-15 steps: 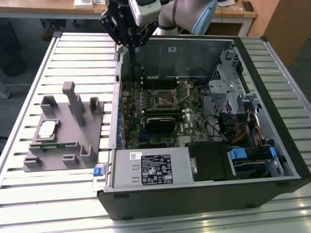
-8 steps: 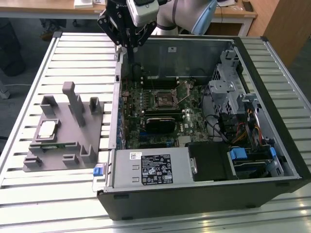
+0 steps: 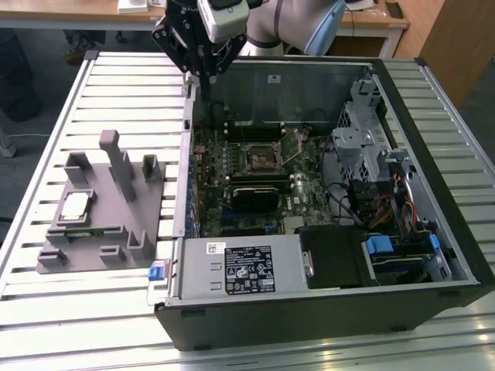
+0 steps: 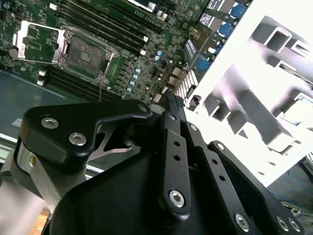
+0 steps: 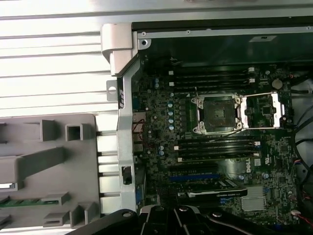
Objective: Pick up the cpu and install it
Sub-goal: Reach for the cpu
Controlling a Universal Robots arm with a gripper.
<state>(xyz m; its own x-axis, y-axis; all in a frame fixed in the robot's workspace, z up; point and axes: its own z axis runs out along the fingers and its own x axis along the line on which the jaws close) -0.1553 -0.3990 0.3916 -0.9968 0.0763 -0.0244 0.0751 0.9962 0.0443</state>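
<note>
The cpu, a small square chip with a silver-white top, lies in a pocket of the grey holder on the exterior view's left. My gripper hangs above the far left corner of the open computer case, well away from the cpu, and it is shut with nothing in it. In the second wrist view its black fingers run together to one tip. The motherboard socket has its metal lid swung open and its seat is bare; it also shows as the socket and the socket.
The case's metal wall stands between the holder and the motherboard. A green memory stick sits in the holder. Tall grey posts rise from the holder. A power supply and a drive cage crowd the case.
</note>
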